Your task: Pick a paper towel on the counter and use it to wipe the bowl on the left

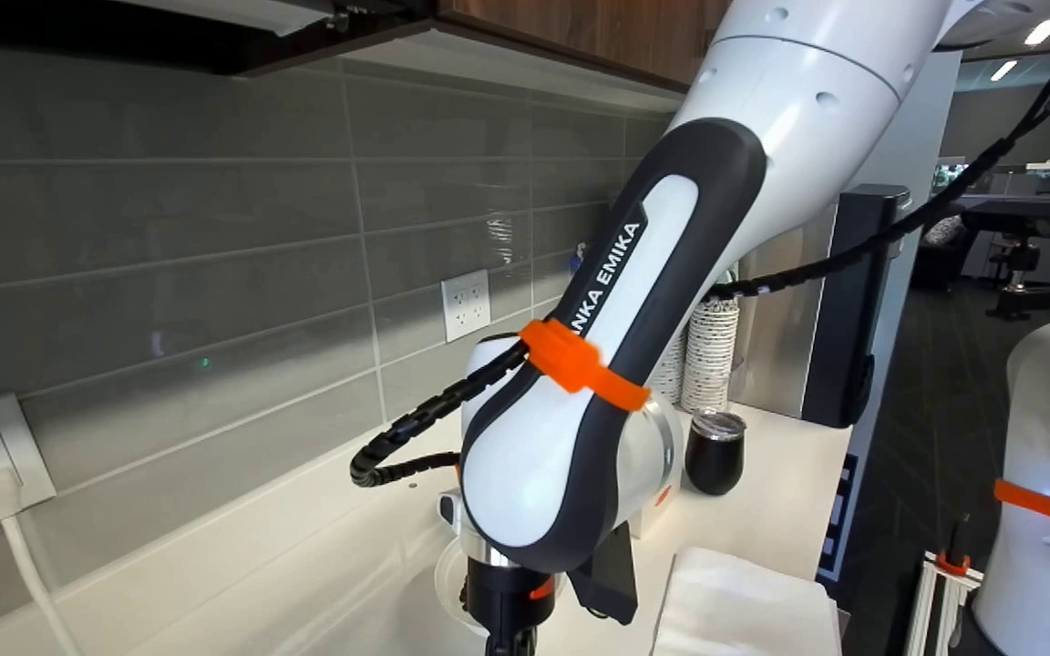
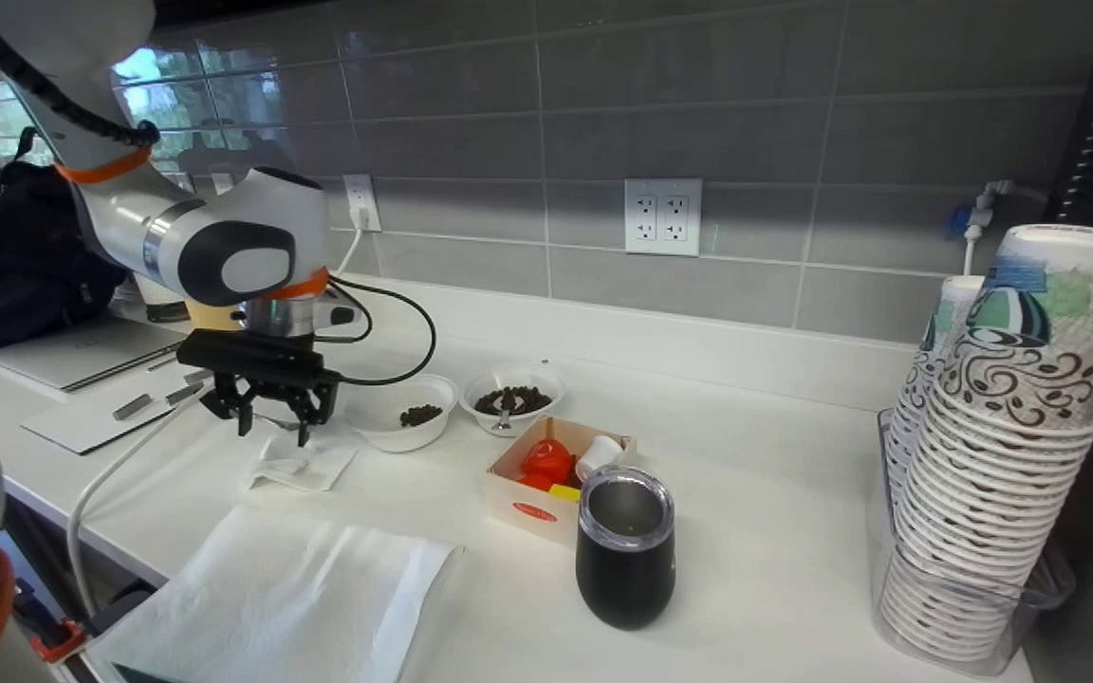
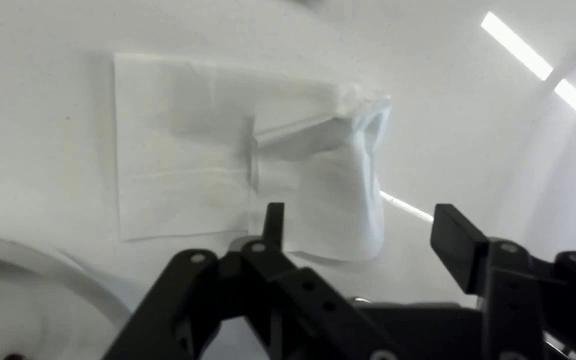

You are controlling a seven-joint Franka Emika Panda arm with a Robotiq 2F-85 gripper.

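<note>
Paper towel (image 3: 268,165) lies on the tabletop (image 2: 774,531) below the claw (image 2: 274,432), which is spread wide and grips nothing, perhaps to take its folded end (image 3: 328,200); the bowl (image 2: 404,441) sits just beside, presumably handy for wiping. An exterior view shows dark crumbs (image 2: 420,415) that the wrist view mostly cuts off.

In an exterior view, two bowls (image 2: 404,441) and one black tumbler (image 2: 627,569) are standing near the single open carton (image 2: 513,501); one paper towel (image 2: 305,467) and one larger white sheet (image 2: 290,593) are lying left of it, and two cup stacks (image 2: 1002,474) are rising right of it.
</note>
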